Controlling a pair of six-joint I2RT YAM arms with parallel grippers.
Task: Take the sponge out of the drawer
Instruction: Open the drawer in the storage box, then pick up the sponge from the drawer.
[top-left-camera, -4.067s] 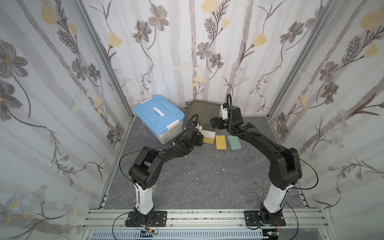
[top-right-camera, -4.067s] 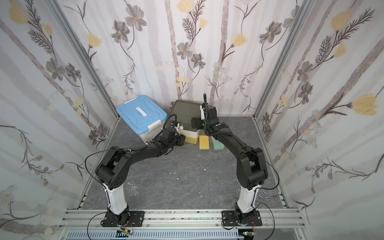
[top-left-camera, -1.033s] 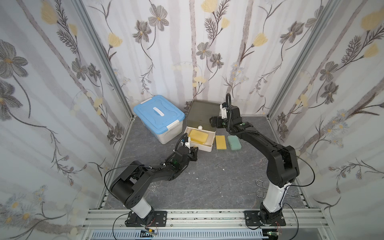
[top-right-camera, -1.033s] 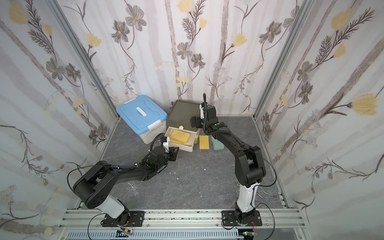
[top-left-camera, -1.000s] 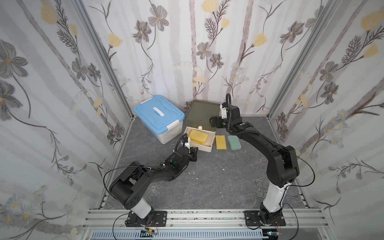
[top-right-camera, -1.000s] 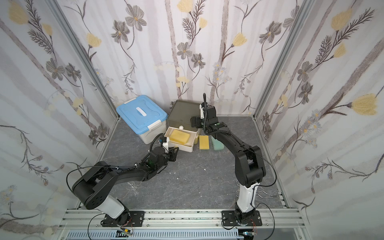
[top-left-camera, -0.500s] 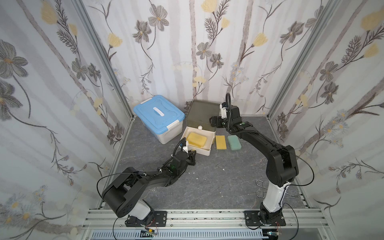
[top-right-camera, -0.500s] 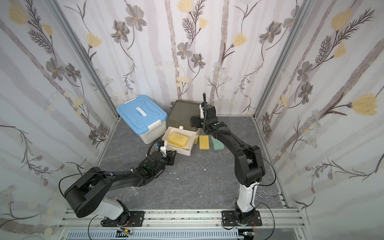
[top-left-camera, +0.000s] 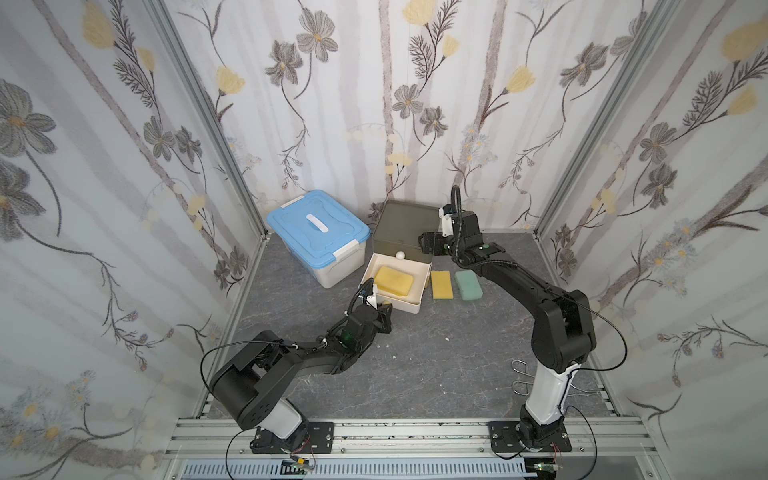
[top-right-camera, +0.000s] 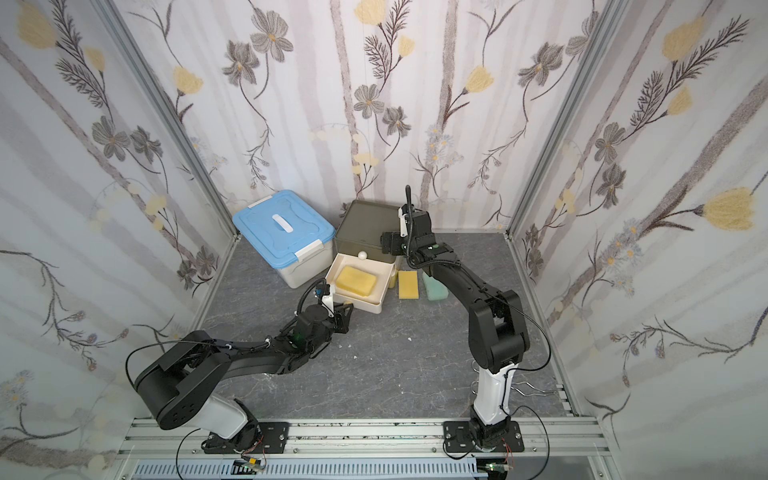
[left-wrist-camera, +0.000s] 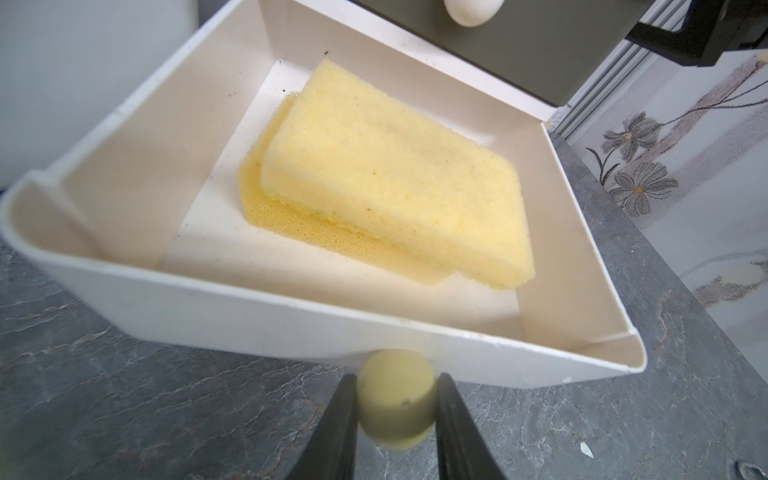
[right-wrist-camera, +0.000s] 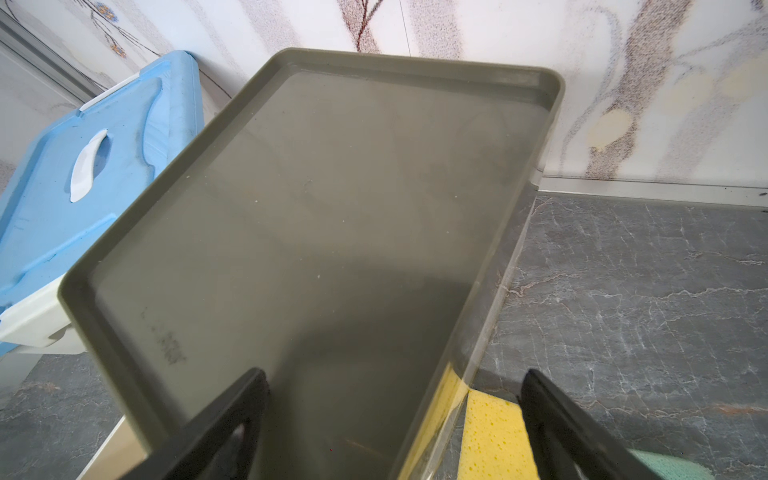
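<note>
Dragging white plastic drawer (top-left-camera: 423, 291) further out of olive cabinet (top-left-camera: 405, 224) than a second ago, two porous yellow slab sponges (top-left-camera: 393, 280) lying inside. Pinching round cream knob (left-wrist-camera: 395, 399) at six o'clock with left hand (left-wrist-camera: 397, 376); spreading right hand (right-wrist-camera: 390, 374) wide over cabinet. Showing lower sponge's coarse side at left wrist only.

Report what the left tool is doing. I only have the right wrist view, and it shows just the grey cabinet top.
Observer: The left tool is shut on the cream knob at the front of the white drawer.
Operator: Give me the drawer's state.
Observer: It stands pulled well out of the grey cabinet, with its inside in plain sight in both top views.
Operator: Confirm the sponges.
Observer: Two yellow sponges lie stacked on the drawer floor, and neither tool touches them.
</note>
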